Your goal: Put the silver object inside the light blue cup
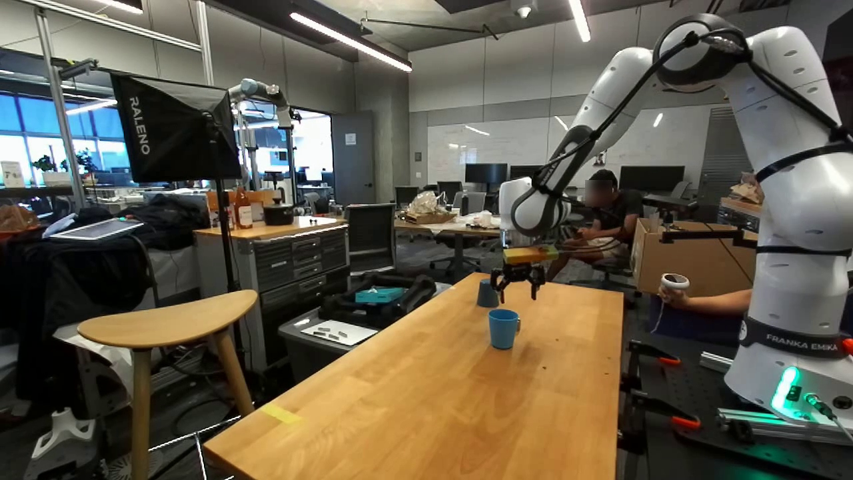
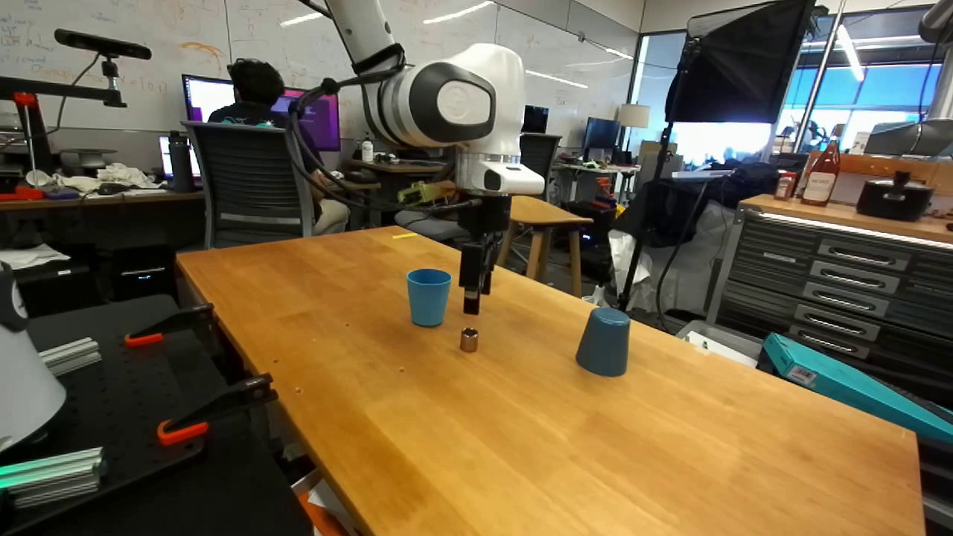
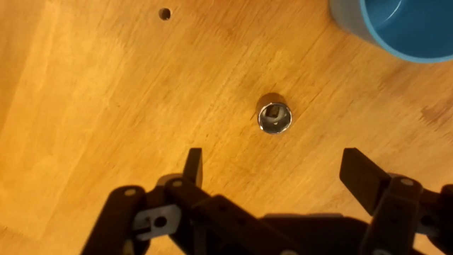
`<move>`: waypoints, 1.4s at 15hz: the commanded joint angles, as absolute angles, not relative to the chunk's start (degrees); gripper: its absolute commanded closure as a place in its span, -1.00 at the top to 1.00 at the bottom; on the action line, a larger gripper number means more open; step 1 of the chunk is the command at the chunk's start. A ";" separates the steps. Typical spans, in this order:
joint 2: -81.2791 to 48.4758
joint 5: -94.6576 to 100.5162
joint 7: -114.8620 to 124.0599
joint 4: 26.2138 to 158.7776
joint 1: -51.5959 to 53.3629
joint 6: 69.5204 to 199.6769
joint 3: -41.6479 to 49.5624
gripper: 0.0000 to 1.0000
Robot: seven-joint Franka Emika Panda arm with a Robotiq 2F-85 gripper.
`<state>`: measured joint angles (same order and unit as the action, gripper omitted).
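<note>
Gripper (image 3: 272, 152) spread wide above the table (image 2: 521, 447), silver object (image 2: 468, 341) ungrasped

Our fingers (image 3: 361, 177) stand well apart with nothing between them. Lower down, the silver object, a short hollow cylinder, stands upright on the table. In an exterior view the light blue cup (image 2: 429, 299) is upright, mouth up, to the left of the object and a little farther off, near it but not touching.

We judge this to be the approach, just ahead of the grasp. In the wrist view the object lies about midway between our fingers from left to right, but on the far side of their tips; how much of that comes from the camera's slant, we cannot tell. Our next move probably calls for a small shift toward it, a straight descent and a close, then a lift above the cup's rim.

Room is probably tightest at the far right of the wrist view, where the cup's wall rises: a finger straying there could nudge it. In an exterior view a dark blue cup (image 2: 603, 344) stands upside down to the right, near the table's far edge. Clamps (image 2: 182, 434) sit by the left edge. Toward the near right the table runs broad, which should suit backing off.
</note>
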<state>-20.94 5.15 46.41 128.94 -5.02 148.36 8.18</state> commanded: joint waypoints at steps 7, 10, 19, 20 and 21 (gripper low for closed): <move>-34.58 5.63 51.86 120.80 3.20 152.75 13.64 1.00; -34.74 4.66 50.77 121.25 3.32 152.00 12.93 1.00; -30.90 0.24 47.22 125.45 0.84 151.71 11.46 -0.64; -30.30 -0.38 46.49 125.75 0.46 151.10 11.35 -0.70; -29.49 -0.99 45.74 126.10 0.23 150.41 11.33 -0.64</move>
